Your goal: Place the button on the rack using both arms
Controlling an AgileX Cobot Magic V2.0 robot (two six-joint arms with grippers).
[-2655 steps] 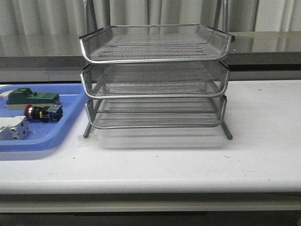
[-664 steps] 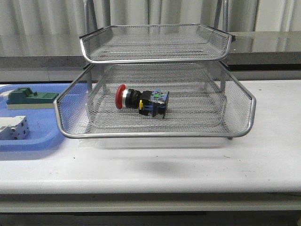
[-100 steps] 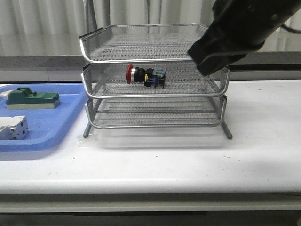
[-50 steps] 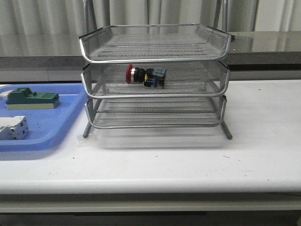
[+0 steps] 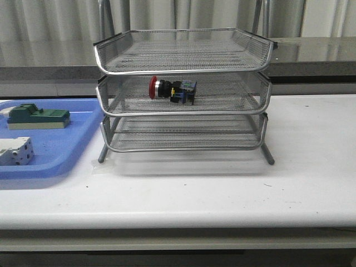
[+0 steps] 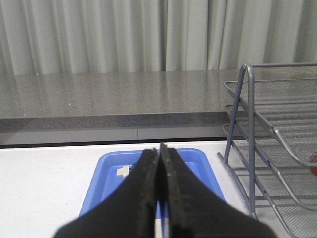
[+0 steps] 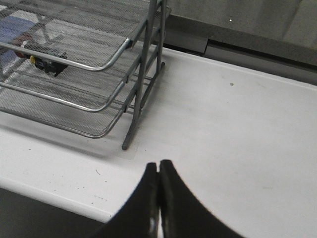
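Note:
The button (image 5: 172,89), with its red cap to the left and blue-black body, lies on its side on the middle tier of the silver wire rack (image 5: 183,114). The middle tier is pushed in. The button also shows in the right wrist view (image 7: 43,60), inside the rack (image 7: 119,64). Neither arm shows in the front view. My left gripper (image 6: 159,148) is shut and empty, held above the blue tray (image 6: 106,173), with the rack (image 6: 252,148) off to one side. My right gripper (image 7: 159,164) is shut and empty over bare table, apart from the rack's leg.
A flat blue tray (image 5: 61,153) stands left of the rack and holds a green block (image 5: 38,117) and a white terminal block (image 5: 15,151). A grey ledge and curtains run behind the white table (image 5: 311,167).
Earlier the right arm was in front of the rack's upper right; it has withdrawn out of the front view. The button and rack have not moved since.

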